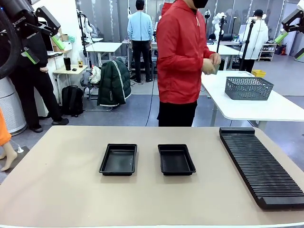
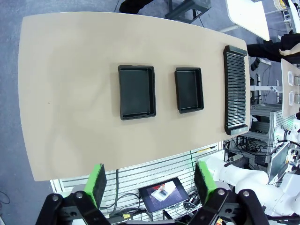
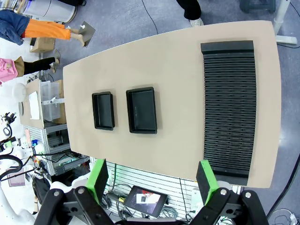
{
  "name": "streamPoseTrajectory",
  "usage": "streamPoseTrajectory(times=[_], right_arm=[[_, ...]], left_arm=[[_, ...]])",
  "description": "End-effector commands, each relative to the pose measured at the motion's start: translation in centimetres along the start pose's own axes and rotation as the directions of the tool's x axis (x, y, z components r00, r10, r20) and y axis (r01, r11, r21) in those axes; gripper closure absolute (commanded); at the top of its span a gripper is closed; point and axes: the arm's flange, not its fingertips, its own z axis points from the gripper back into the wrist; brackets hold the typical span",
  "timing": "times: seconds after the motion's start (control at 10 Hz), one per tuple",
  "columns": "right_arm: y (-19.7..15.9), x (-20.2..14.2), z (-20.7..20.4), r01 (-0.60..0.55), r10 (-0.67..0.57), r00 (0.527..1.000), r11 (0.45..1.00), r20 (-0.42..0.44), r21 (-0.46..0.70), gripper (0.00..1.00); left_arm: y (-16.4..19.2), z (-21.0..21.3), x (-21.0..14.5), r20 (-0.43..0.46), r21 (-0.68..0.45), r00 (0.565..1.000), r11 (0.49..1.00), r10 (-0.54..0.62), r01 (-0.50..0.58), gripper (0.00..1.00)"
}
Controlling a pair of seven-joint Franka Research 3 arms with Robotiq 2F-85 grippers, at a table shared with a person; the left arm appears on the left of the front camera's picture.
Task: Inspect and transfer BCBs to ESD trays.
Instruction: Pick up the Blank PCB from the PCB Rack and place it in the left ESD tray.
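Both arms were raised high. The left gripper (image 2: 151, 183) had its green-padded fingers spread wide apart with nothing between them, and so did the right gripper (image 3: 152, 178).

Below them lay the beige table (image 1: 57, 190), smooth and matte. The long black slotted rack (image 1: 260, 166) ran along its right side, from the robot's edge toward the far edge.

To the left of the rack sat the two ESD trays, side by side and apart from each other. The tray nearer the rack (image 1: 176, 159) and the tray farther from it (image 1: 118, 159) both showed bare black floors. Each had its long axis parallel to the rack's length, with the short ends toward the robot and the far side.

Beyond the rack's far end stood a person in a red jacket (image 1: 183, 52), holding a pale green piece (image 1: 212, 68) too small for us to name. Behind the rack, a white table (image 1: 266, 108) carried a grey mesh basket (image 1: 248, 88). Further desks and people stood on a grey floor.
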Motion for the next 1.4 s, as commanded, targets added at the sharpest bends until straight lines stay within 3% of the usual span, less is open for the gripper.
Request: streamPoseTrajectory(times=[0.0, 1.3], right_arm=[[-0.08, -0.01, -0.11, 0.002, -0.002, 1.0, 1.0, 0.001, 0.002, 0.0], [-0.08, -0.01, -0.11, 0.002, -0.002, 1.0, 1.0, 0.001, 0.002, 0.0]], left_arm=[[0.12, 0.06, -0.02, 0.001, 0.002, 1.0, 1.0, -0.006, 0.006, 0.0], [0.12, 0.06, -0.02, 0.001, 0.002, 1.0, 1.0, -0.006, 0.006, 0.0]])
